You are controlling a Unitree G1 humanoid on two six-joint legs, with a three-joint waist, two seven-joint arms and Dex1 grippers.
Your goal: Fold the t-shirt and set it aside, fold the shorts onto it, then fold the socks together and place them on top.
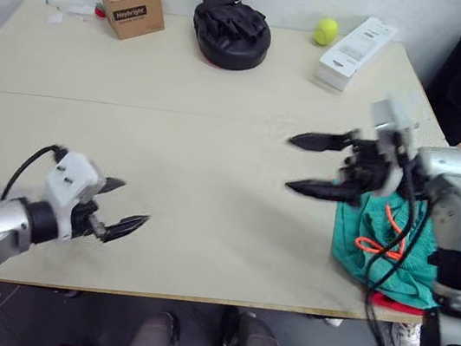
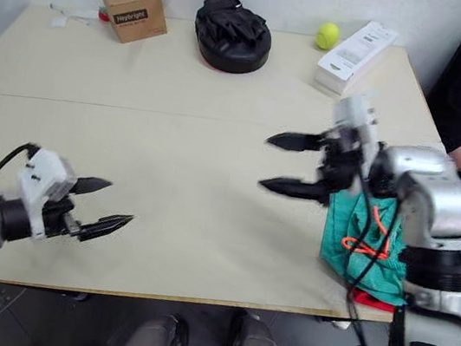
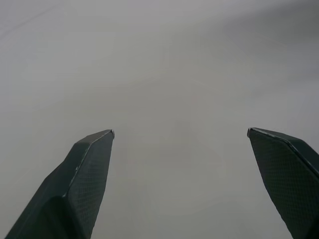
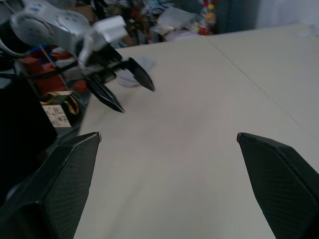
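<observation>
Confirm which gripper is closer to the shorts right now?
Right. The right gripper hangs open just beside the shorts at the table's right edge. The left gripper, also open, sits far across the table near its front left.

Your left pincer [image 1: 124, 206] hangs low over the near left part of the worktop [image 1: 206, 213], its two black fingers spread apart and pointing toward the middle, nothing between them. Your right pincer [image 2: 278, 161] is raised higher on the right side, forearm bent in at the elbow, fingers likewise parted wide and empty, aimed leftward across the worktop toward the other arm.
</observation>
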